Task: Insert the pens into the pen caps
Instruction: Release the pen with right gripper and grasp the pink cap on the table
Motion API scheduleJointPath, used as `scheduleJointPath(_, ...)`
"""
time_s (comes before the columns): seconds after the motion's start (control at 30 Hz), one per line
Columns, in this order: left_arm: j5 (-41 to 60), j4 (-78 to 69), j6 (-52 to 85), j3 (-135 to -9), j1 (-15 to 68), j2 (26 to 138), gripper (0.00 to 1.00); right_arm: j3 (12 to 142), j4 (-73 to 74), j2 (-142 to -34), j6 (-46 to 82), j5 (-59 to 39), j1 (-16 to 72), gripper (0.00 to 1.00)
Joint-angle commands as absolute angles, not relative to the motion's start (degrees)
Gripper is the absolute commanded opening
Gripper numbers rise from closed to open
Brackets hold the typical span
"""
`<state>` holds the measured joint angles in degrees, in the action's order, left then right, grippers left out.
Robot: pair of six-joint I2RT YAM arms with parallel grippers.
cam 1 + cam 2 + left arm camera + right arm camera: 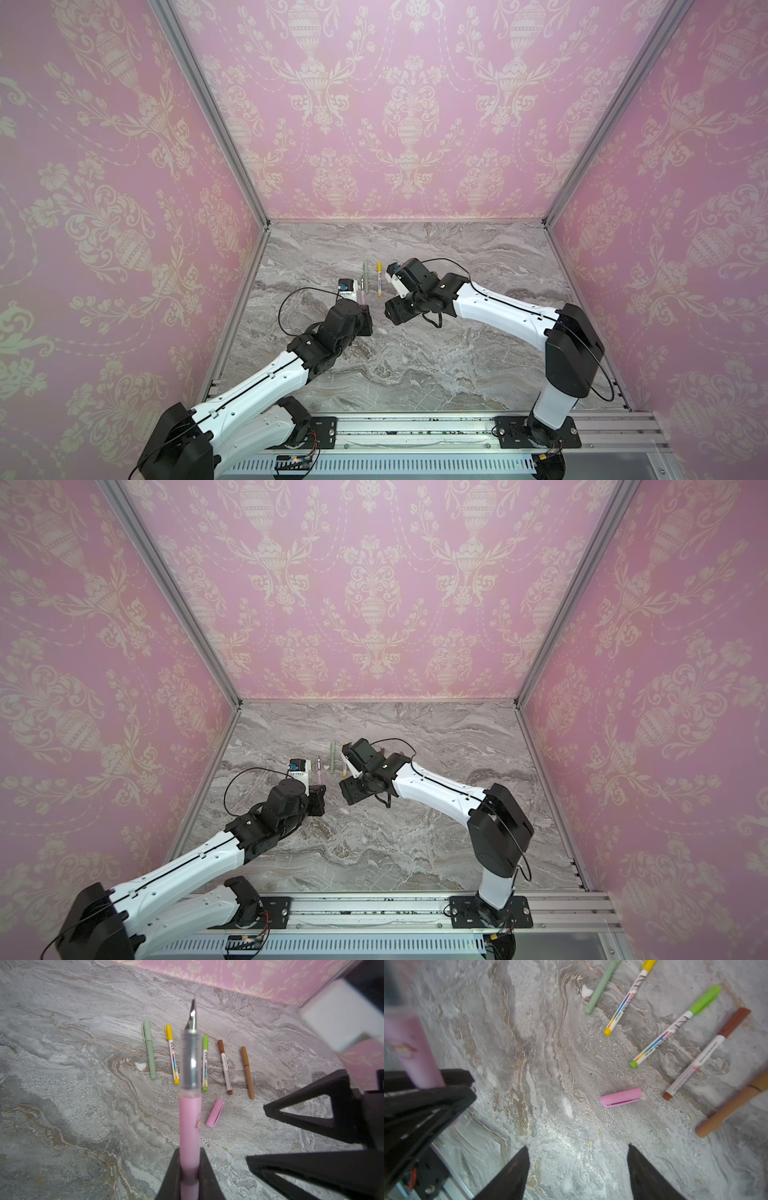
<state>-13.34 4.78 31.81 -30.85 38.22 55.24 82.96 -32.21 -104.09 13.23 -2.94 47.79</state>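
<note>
**Top views.** In both top views the left arm (266, 374) and right arm (498, 307) meet over the middle of the marble table (415, 365). The pink pen (363, 297) juts from the left arm's end, nib toward the back wall (415, 124). The green pen (366, 272) and yellow pen (379, 278) lie on the table just beyond it. Neither set of jaws can be read from up here.

**Left wrist view.** The left gripper (190, 1159) is clenched on the pink barrel. The uncapped pen runs straight out ahead of the jaws, above the table, with its clear section and dark nib foremost. Beyond the nib, five capped pens lie in a row on the table, roughly parallel and apart from one another. They are green, yellow, the lime pen (205, 1047), the brown pen (225, 1068) and the tan pen (247, 1072). The pink cap (215, 1113) lies alone on the table, nearer the jaws than the row. It sits toward the side where the right arm's black fingers (311, 1160) show, spread apart.

**Right wrist view.** The right gripper (578, 1147) stands spread wide with nothing between its fingers. The pink cap lies on its side on the table ahead of the jaws, crosswise to them and clear of both fingertips. The row of capped pens lies farther out. Off to one side the left gripper, blurred, grips the pink pen.
</note>
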Motion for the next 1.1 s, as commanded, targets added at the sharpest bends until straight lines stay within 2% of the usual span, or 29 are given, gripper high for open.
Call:
scheduleJointPath(0.0,-16.35,4.40,31.12,-28.15,37.24,51.84,0.00,90.99,-39.69,-111.07,0.72,-2.80,47.24,0.78)
scheduleJointPath(0.17,-16.08,5.06,31.46,-26.15,35.71,48.68,0.00,100.57,-44.45,-120.44,-0.77,-3.01,47.12,0.78)
scheduleJointPath(0.43,-13.37,5.62,31.20,-24.90,31.44,46.41,0.00,105.14,-45.58,-126.66,1.75,-5.12,45.72,0.77)
scheduleJointPath(1.07,-10.29,4.21,31.99,-25.21,29.09,48.45,0.00,99.49,-43.64,-126.28,3.58,-8.17,43.90,0.76)
